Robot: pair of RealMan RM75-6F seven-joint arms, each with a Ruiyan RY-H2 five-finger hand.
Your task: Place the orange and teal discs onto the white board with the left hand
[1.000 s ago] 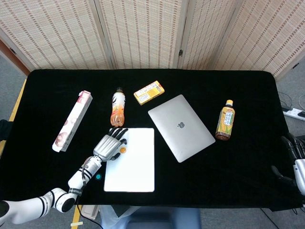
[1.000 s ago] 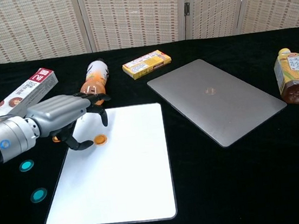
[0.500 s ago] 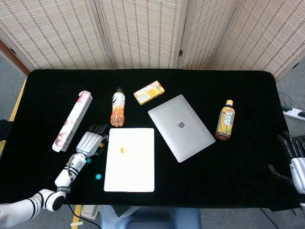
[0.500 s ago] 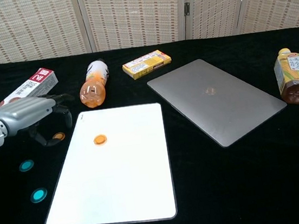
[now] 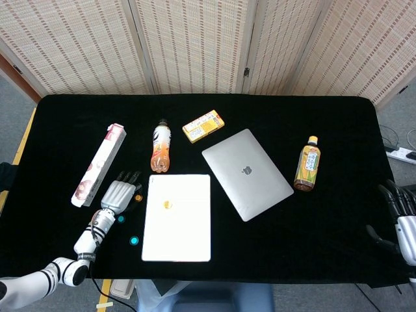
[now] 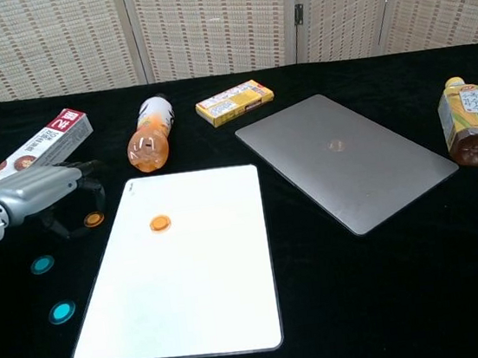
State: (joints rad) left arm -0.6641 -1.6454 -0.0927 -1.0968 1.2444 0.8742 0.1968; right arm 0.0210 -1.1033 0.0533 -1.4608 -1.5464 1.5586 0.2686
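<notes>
One orange disc (image 6: 160,224) already lies on the white board (image 6: 193,298), near its top left. That part is done. A second orange disc (image 6: 94,219) is not yet on the board; it sits on the black counter (image 6: 393,300) just beside the board's left edge. Two teal discs wait on the counter too: one (image 6: 42,264) further left, and one (image 6: 61,312) nearer to me. So I count two orange discs and two teal discs, with one on the board and three left to move.

My left hand (image 6: 36,193) is down at the counter right by the second orange disc. Its fingers are apart and it holds nothing. My right hand (image 5: 400,211) is far off at the counter's right edge, fingers spread, holding nothing
</notes>
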